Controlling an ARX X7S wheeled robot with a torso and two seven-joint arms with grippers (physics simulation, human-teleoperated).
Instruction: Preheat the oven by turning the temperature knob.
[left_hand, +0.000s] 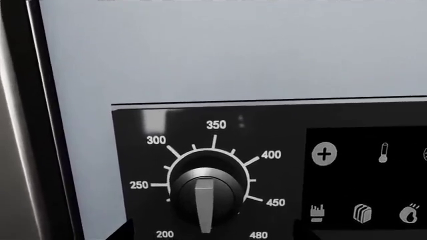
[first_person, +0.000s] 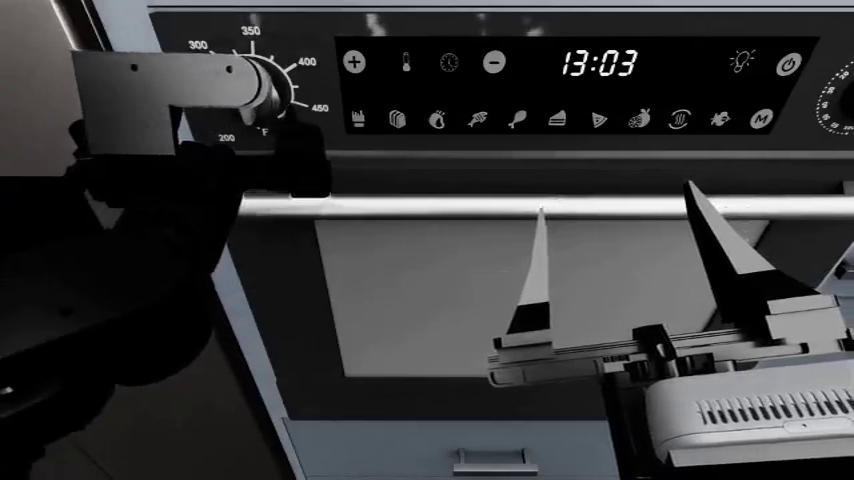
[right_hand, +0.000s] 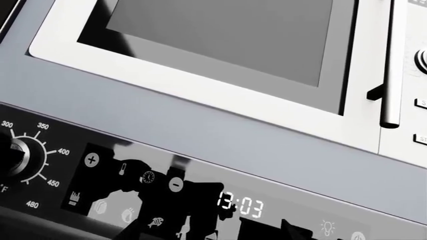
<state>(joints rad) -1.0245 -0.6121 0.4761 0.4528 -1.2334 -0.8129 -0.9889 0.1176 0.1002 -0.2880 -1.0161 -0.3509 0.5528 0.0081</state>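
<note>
A: Where is the control?

B: The small round silver-and-black temperature knob (left_hand: 204, 194), ringed by white numbers, sits at the left end of the glossy black oven control panel (first_person: 561, 118). Its pointer rib points down, between 200 and 480.

A: State of the hands?

B: The left hand (first_person: 260, 95) is at the knob; whether it grips cannot be told, as its fingers are hidden. The right hand (first_person: 627, 270) is spread open, idle before the horizontal silver door handle (first_person: 427, 207).

A: Procedure?

B: Centre the fingers on the knob's axis, clamp squarely on the rib, then rotate the wrist only. Avoid sideways pull.
</note>
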